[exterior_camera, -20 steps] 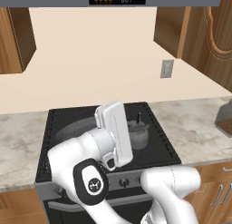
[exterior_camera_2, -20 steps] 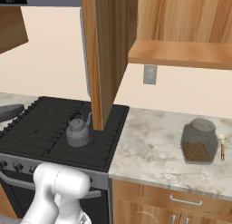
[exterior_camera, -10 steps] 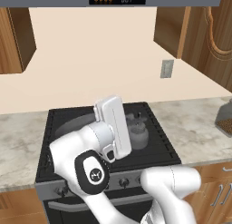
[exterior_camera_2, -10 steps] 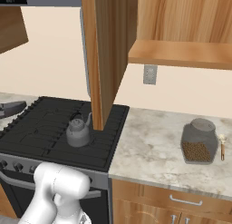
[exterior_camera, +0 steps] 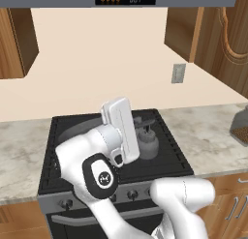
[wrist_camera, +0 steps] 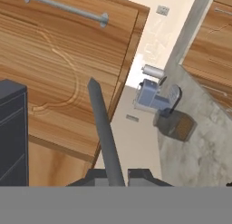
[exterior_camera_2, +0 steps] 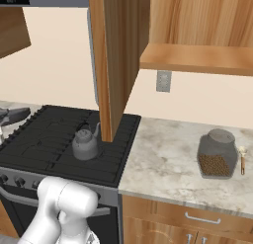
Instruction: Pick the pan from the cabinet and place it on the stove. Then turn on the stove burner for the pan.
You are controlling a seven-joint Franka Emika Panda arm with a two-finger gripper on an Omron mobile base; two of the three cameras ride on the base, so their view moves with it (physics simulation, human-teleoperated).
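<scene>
We keep the claw (wrist_camera: 118,175) closed on the pan handle (wrist_camera: 105,132), so the pan (exterior_camera: 80,130) hangs over the stove's (exterior_camera: 160,158) rear-left grates, beside the kettle (exterior_camera: 147,142). We judge placement underway; the knobs (exterior_camera: 131,195) remain untouched.

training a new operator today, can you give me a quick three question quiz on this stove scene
1. True or false: the gripper is shut on the pan handle.
2. What stands on the stove grates beside the open cabinet door? A) a bowl B) the kettle C) a mug
3. Fill in: on the counter right of the stove stands a lidded ____ with brown contents.

Key: 1 true, the dark handle runs up from between the closed fingertips in the hand view. 2 B. 3 jar.
</scene>
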